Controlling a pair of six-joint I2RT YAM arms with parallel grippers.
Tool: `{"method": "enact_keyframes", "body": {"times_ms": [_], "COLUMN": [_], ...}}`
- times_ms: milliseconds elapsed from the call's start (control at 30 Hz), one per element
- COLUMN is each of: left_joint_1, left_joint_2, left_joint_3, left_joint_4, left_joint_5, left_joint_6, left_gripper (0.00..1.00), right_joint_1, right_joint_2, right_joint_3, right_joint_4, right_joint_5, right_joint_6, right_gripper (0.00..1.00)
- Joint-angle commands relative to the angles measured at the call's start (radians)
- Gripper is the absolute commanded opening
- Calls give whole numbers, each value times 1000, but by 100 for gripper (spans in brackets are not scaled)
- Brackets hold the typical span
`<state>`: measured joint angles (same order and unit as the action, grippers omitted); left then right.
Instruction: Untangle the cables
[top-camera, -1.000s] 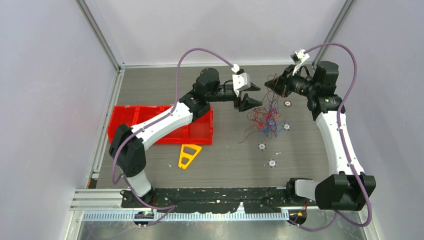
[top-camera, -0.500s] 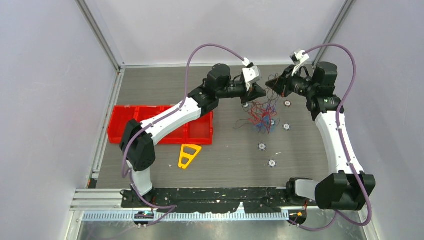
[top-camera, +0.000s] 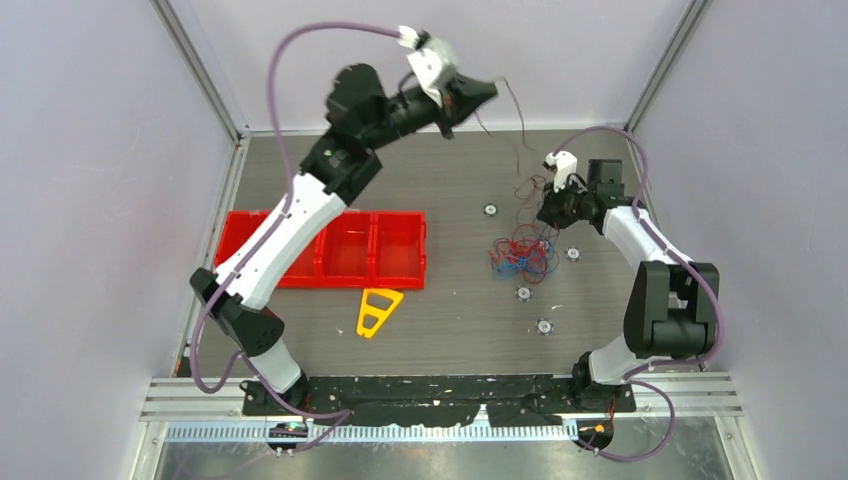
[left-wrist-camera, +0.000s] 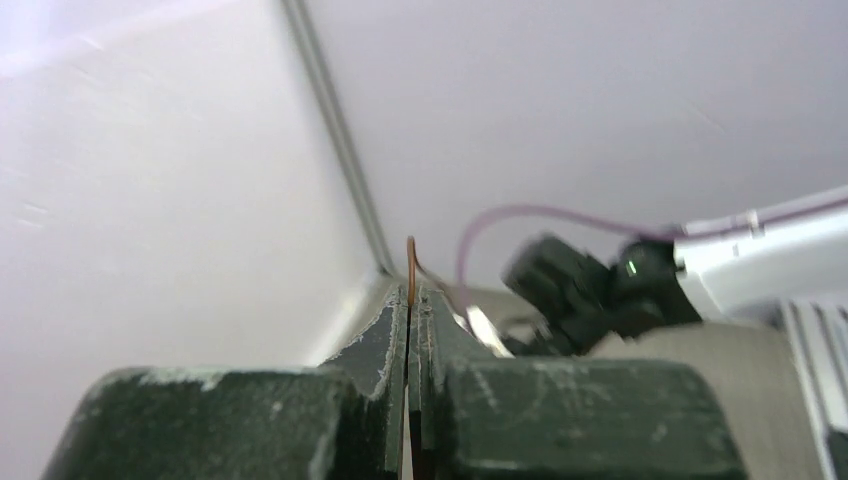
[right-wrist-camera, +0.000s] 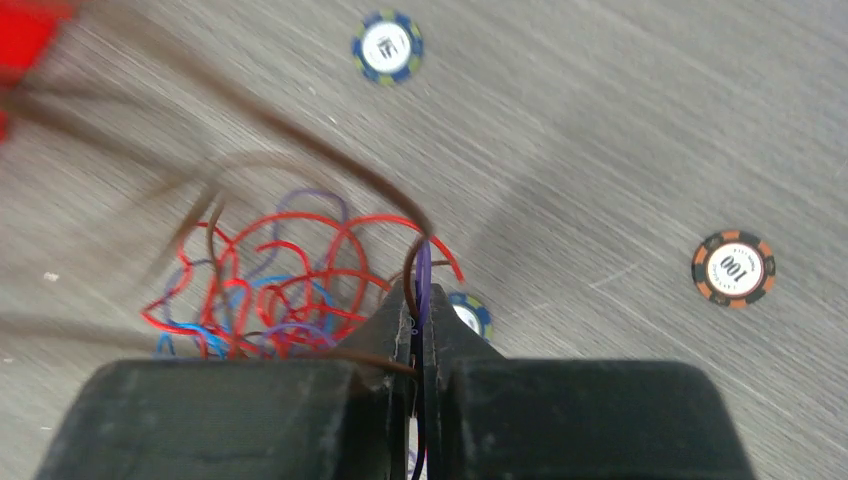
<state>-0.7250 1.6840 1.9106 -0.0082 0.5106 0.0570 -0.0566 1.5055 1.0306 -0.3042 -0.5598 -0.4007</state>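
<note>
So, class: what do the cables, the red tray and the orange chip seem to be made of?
Cables: probably plastic-coated wire, glossy red and blue; they hold springy loops. Red tray: likely moulded plastic, uniform colour. Orange chip: looks like plastic or clay composite, matt, with a printed label.

Four chips (top-camera: 523, 292) show right of centre in the top view; the right wrist view shows three. One red bin (top-camera: 400, 255) with four compartments sits left of centre, with one yellow triangle (top-camera: 378, 310) below it. One tangle of cables (top-camera: 520, 255), the strands too fine to count. Two arms (top-camera: 300, 215).
</note>
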Motion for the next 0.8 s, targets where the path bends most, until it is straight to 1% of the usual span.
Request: {"method": "enact_keyframes", "body": {"times_ms": [0, 133, 200, 267, 400, 433, 500, 533, 600, 700, 733, 767], "left_joint_1": [48, 82, 91, 98, 126, 140, 162, 171, 192, 254, 276, 302], "left_joint_2": [-45, -27, -26, -31, -48, -46, -62, -84, -153, -272, -317, -366], "left_joint_3": [172, 293, 330, 347, 370, 390, 402, 377, 273, 76, -1, -110], "left_joint_4": [-49, -76, -78, -78, -84, -95, -135, -140, -141, -166, -168, -168], "left_joint_5": [-71, -106, -132, -146, -244, -252, -271, -284, -315, -358, -372, -385], "left_joint_6": [-45, -52, -51, -51, -65, -89, -86, -76, -61, -29, -23, -25], "left_gripper": [0, 0, 0, 0, 0, 0, 0, 0, 0, 0, 0, 0], "right_joint_1": [-10, -20, -24, -28, -29, -29, -29, -29, -29, -29, -29, -29], "right_joint_2": [47, 93, 110, 124, 141, 146, 146, 142, 135, 125, 122, 120], "right_joint_3": [-4, -4, 1, 15, 31, 35, 37, 37, 40, 49, 55, 59], "right_joint_4": [15, 16, 14, 4, -4, -12, -22, -23, -27, -33, -37, -45], "right_joint_5": [116, 164, 184, 188, 201, 201, 194, 190, 175, 158, 153, 138], "right_joint_6": [-140, -183, -198, -201, -202, -203, -202, -203, -197, -186, -179, -177], "right_gripper": [5, 5, 5, 5, 6, 5, 6, 6, 5, 5, 5, 5]}}
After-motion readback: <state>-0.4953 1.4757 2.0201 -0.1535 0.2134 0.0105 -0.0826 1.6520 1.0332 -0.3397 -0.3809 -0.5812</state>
